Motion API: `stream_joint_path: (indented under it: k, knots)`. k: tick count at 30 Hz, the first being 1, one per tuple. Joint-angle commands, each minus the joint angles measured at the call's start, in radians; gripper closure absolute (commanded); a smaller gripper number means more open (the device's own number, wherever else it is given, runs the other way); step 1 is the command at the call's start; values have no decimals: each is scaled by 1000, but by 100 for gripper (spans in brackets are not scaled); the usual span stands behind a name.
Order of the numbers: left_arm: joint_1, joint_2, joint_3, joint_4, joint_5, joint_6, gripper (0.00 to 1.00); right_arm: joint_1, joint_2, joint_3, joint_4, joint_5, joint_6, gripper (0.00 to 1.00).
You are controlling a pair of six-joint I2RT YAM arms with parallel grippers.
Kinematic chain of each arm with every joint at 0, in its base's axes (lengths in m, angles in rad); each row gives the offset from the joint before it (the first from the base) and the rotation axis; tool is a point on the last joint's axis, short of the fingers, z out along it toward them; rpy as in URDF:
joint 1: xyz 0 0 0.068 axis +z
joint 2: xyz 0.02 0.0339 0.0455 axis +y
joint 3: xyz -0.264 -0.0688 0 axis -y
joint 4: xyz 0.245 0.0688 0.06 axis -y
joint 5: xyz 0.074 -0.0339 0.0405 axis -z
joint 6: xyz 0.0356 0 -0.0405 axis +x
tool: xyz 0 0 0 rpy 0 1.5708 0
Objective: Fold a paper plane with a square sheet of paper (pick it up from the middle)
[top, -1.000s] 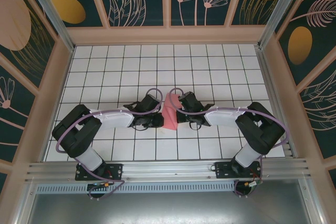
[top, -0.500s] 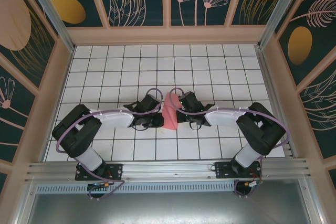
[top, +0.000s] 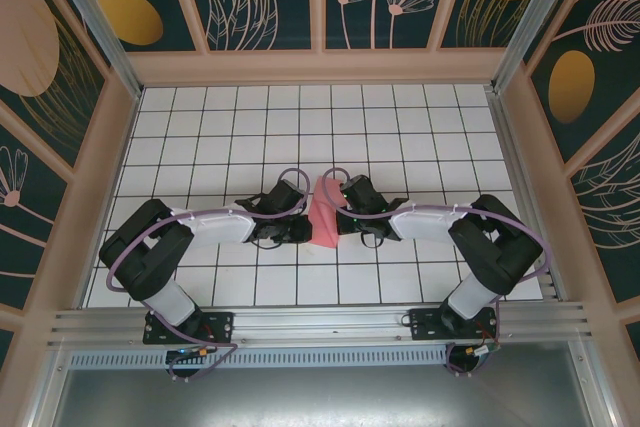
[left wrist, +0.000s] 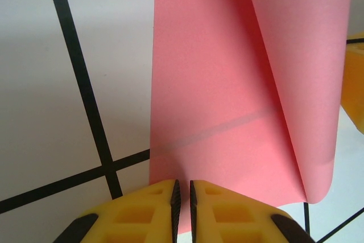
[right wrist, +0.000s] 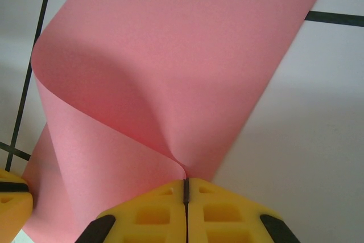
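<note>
The square sheet of paper (top: pixel 324 215) is pink and sits mid-table between both grippers. In the left wrist view its flat part (left wrist: pixel 216 83) lies on the tiles, a grid line showing through it, while its right side curls up and over. My left gripper (left wrist: pixel 182 183) rests its tips on the sheet's near edge, jaws almost together with a thin slit and nothing clamped in it. My right gripper (right wrist: pixel 185 181) is shut on the lifted edge of the paper (right wrist: pixel 170 55), which bends over in a soft roll. From above, the left gripper (top: pixel 307 225) and right gripper (top: pixel 339 215) face each other across the sheet.
The white grid table (top: pixel 300 127) stretches behind the arms, with patterned walls on three sides. An aluminium rail (top: pixel 320 322) runs along the near edge. A yellow finger of the other gripper shows at each wrist view's border (left wrist: pixel 355 78), (right wrist: pixel 11 197).
</note>
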Motion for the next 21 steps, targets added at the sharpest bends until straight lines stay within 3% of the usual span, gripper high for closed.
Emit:
stream_joint_path:
  k: [1, 15, 21]
  knots:
    - [2, 13, 0, -43, -6, 11, 83, 5, 15, 26, 0, 5, -14, 92]
    - [2, -1, -1, -44, -18, 7, 81, 7, 52, 25, -15, -2, -2, 92]
    - [2, -79, 9, -58, -74, -18, 76, 7, 50, 23, -19, 0, -3, 92]
